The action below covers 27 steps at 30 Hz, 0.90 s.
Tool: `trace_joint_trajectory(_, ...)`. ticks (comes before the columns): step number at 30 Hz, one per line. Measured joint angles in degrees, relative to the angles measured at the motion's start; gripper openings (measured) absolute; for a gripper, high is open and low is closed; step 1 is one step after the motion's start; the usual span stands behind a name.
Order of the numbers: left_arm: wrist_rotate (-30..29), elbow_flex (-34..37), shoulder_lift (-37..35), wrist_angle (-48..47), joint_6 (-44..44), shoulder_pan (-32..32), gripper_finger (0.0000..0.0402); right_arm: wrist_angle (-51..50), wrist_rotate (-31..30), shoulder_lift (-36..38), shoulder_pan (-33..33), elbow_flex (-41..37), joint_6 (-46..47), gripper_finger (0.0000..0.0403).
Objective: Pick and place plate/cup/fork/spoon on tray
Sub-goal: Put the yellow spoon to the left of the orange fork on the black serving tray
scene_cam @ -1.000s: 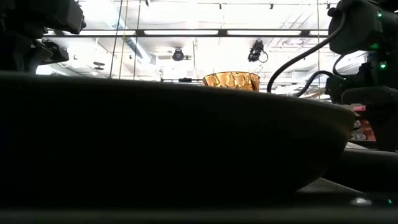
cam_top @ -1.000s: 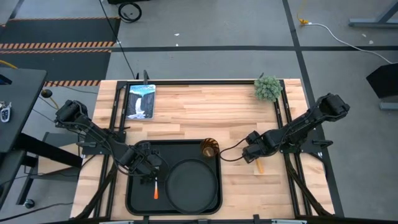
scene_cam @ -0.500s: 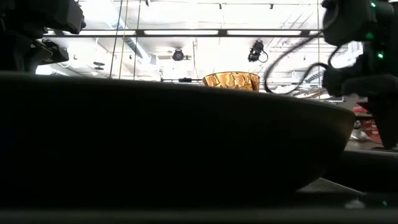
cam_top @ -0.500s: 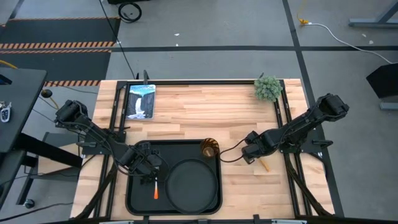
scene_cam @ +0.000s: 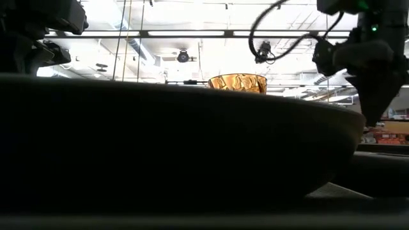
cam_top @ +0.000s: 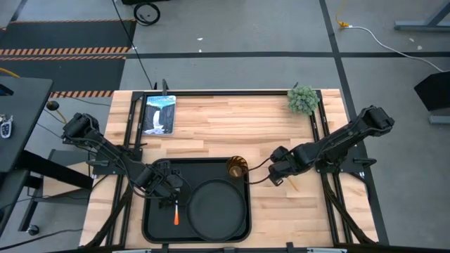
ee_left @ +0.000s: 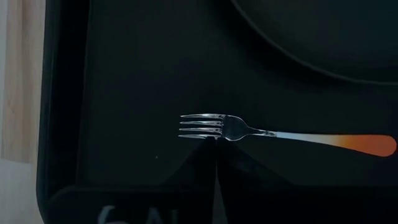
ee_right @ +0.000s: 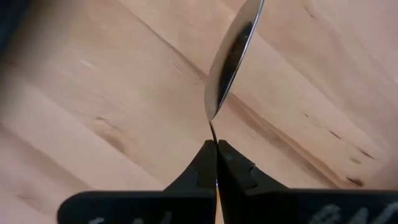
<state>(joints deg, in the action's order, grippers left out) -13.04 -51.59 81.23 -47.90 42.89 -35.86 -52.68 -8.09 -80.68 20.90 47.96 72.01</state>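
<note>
The black tray [cam_top: 156, 226] lies at the table's near edge. On it are the round black plate [cam_top: 218, 207], the amber cup [cam_top: 237, 167] at its far right corner, and the fork [ee_left: 273, 134], flat on the tray floor left of the plate. My left gripper [ee_left: 216, 149] is shut and stands just over the fork's tines; I see no touch. My right gripper [cam_top: 275, 174] hangs right of the tray, pointing down, shut on the spoon [ee_right: 231, 56]. The spoon's handle shows beside the gripper. In the low view the plate's rim [scene_cam: 192, 147] fills the picture. My right gripper pinches the spoon's thin neck [ee_right: 213, 132], just behind the bowl, between its two fingertips. The fingers come from above and point down. The bowl [ee_right: 233, 43] shows edge-on beyond the fingertips, clear of the wood. In the right wrist view the gripper hides the handle end.
A small green plant [cam_top: 303, 100] stands at the far right corner and a framed picture [cam_top: 159, 114] lies at the far left. Bare wood [cam_top: 281, 218] stretches between the tray and the right arm's rails.
My right gripper has risen and gone a little toward the tray. The spoon, whose orange handle lay on the wood beside the gripper, has come up off the table with it.
</note>
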Motion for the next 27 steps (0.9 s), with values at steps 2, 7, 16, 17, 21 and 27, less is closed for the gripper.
trace_joint_trajectory(2,0.0,0.0,0.0,0.0,0.0,0.0,0.0023,-0.4,-0.5,0.0,0.1,1.1,-0.8,0.0002)
trace_joint_trajectory(7,0.0,0.0,0.0,0.0,0.0,0.0,0.0023,-0.5,-2.7,0.0,0.1,5.4,-2.8,0.0001)
trace_joint_trajectory(16,-0.5,0.0,0.0,0.0,0.3,0.0,0.0023,2.7,-7.7,0.1,2.6,13.8,-6.3,0.0001)
trace_joint_trajectory(17,-0.8,0.0,0.0,0.0,0.4,0.0,0.0023,4.2,-8.3,0.1,3.0,14.3,-7.0,0.0001)
trace_joint_trajectory(21,-2.8,0.0,0.0,1.0,0.7,0.0,0.0031,13.6,-9.4,0.1,3.9,14.7,-11.2,0.0001)
trace_joint_trajectory(27,-3.5,0.0,0.0,5.7,-0.5,0.0,0.0085,25.4,-11.8,0.1,4.9,14.7,-17.5,0.0001)
